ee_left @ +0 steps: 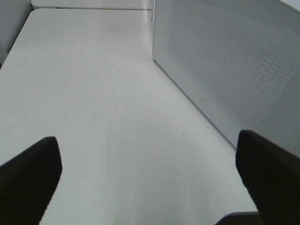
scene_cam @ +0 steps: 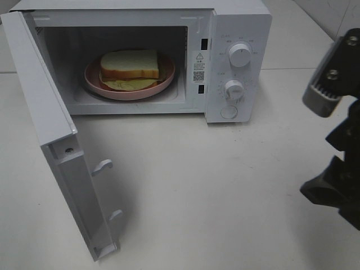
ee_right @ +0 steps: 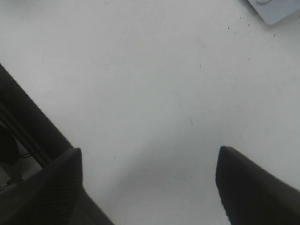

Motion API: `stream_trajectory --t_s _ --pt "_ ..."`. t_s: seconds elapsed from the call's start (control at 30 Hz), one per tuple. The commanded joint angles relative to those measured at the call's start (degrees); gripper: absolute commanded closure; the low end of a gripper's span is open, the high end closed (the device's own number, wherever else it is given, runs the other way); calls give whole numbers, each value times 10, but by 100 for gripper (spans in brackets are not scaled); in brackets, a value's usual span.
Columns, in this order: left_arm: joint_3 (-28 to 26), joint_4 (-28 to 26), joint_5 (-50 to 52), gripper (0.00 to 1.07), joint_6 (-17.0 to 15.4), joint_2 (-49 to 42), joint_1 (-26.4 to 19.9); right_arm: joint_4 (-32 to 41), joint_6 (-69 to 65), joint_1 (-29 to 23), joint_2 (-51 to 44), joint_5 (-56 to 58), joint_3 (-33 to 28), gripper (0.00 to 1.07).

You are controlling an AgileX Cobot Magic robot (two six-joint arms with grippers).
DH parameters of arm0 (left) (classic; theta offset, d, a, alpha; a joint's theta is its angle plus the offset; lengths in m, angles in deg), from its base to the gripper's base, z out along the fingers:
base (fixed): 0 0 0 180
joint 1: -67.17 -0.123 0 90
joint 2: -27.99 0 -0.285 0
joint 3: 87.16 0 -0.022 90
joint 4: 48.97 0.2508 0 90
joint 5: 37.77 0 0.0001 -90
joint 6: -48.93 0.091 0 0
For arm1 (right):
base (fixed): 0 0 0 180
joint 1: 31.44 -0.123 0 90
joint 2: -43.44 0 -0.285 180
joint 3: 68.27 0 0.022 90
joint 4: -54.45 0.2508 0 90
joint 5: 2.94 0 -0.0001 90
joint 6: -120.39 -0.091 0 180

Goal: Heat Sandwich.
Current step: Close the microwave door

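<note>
The sandwich (scene_cam: 130, 68), white bread with tan crust and yellow-green filling, lies on a round pink plate (scene_cam: 164, 81) inside the white microwave (scene_cam: 236, 34). The microwave door (scene_cam: 45, 101) stands swung wide open toward the front left. My right arm (scene_cam: 337, 112) is at the far right edge of the exterior high view, well away from the microwave. In the right wrist view my right gripper (ee_right: 150, 154) is open over bare table, holding nothing. My left gripper (ee_left: 147, 154) is open and empty, beside a white perforated microwave panel (ee_left: 234, 65). The left arm is outside the exterior high view.
Two round knobs (scene_cam: 240, 55) and a button sit on the microwave's right front panel. The open door juts out over the white table (scene_cam: 214, 191) at the left. A corner of the microwave (ee_right: 276, 9) shows in the right wrist view.
</note>
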Motion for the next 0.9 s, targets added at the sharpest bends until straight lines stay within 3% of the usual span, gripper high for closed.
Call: stream_trajectory --t_s 0.03,0.33,0.6,0.83,0.9 --pt "2 -1 4 11 -2 -13 3 1 -19 -2 -46 72 -3 31" --pt "2 -1 4 11 -2 -13 3 1 -28 -2 -127 200 -3 32" --pt "2 -1 4 11 -2 -13 3 0 -55 5 -223 209 -6 32" --pt "2 -1 4 11 -2 -13 3 0 -56 129 -311 169 -58 32" --pt "2 -1 4 11 -2 -13 3 0 -56 142 -319 162 -64 32"
